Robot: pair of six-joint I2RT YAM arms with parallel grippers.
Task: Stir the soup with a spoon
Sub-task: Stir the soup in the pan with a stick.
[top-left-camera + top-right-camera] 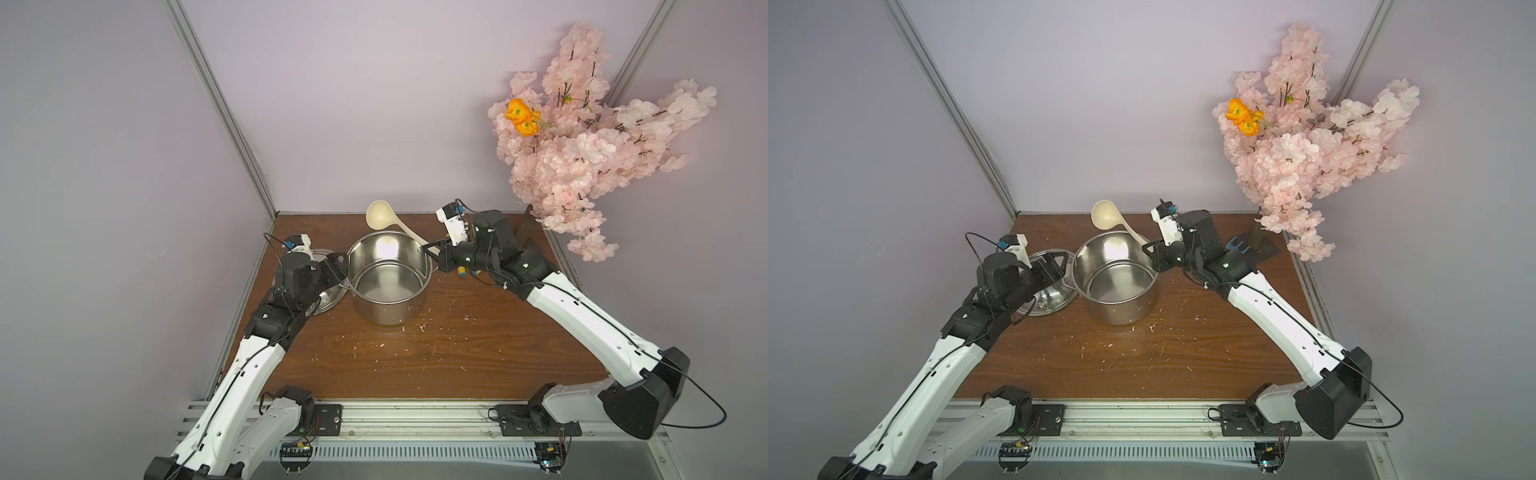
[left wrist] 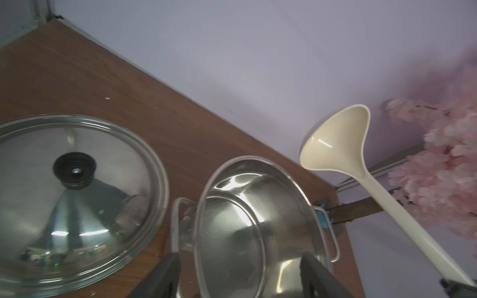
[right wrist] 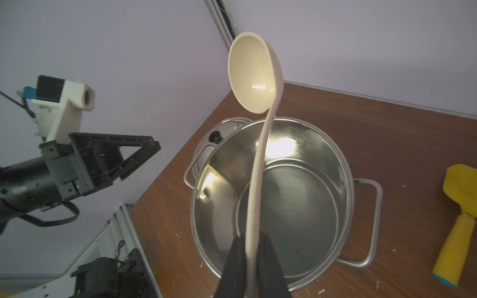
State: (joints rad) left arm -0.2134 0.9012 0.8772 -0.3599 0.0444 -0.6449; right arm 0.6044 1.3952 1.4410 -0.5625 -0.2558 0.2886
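The cream spoon (image 1: pixel 378 214) (image 1: pixel 1104 214) hangs in the air, its handle end held by my right gripper (image 1: pixel 432 248) (image 3: pixel 251 240), which is shut on it. The spoon's bowl (image 3: pixel 251 74) (image 2: pixel 335 144) sits above and beyond the far rim of the steel pot (image 1: pixel 386 311) (image 1: pixel 1121 311) (image 3: pixel 346 165). The pot's bare steel bottom shows, and no soup is visible. My left gripper (image 1: pixel 336 268) (image 2: pixel 241 256) is open at the pot's left handle (image 2: pixel 178 224) and holds nothing.
The steel lid (image 1: pixel 328 299) (image 2: pixel 103 154) lies flat to the left of the pot, under my left arm. A yellow toy shovel (image 3: pixel 459 206) lies to the right of the pot. A blue rake (image 1: pixel 1239 245) and a pink blossom branch (image 1: pixel 582 145) are at the back right.
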